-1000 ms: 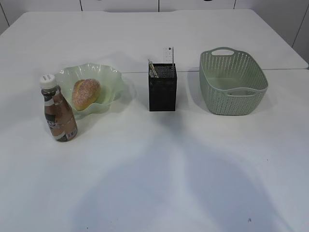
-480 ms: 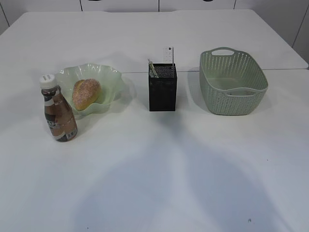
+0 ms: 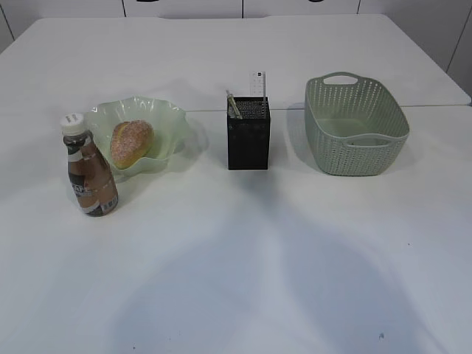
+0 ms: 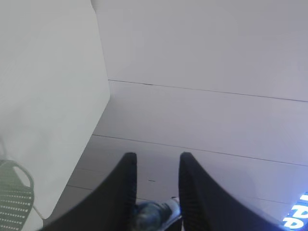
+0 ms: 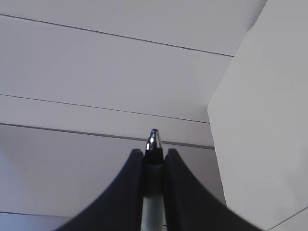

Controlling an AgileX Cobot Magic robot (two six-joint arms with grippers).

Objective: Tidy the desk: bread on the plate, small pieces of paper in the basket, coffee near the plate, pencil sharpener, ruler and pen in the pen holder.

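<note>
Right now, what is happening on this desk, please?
The desk looks almost tidy: the bread lies in the plate, the coffee stands beside it, and the ruler sticks out of the pen holder. Both arms are off the desk. The right pincer grips a pen; the left pincer is open.

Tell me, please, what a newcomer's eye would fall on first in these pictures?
Probably the row of things across the white desk: the coffee at front left beside the ruffled plate holding the bread, the black pen holder in the middle with the ruler sticking up, and the basket on the right. Next, the right wrist view: the right gripper is closed on a pen, its shiny tip poking out.
</note>
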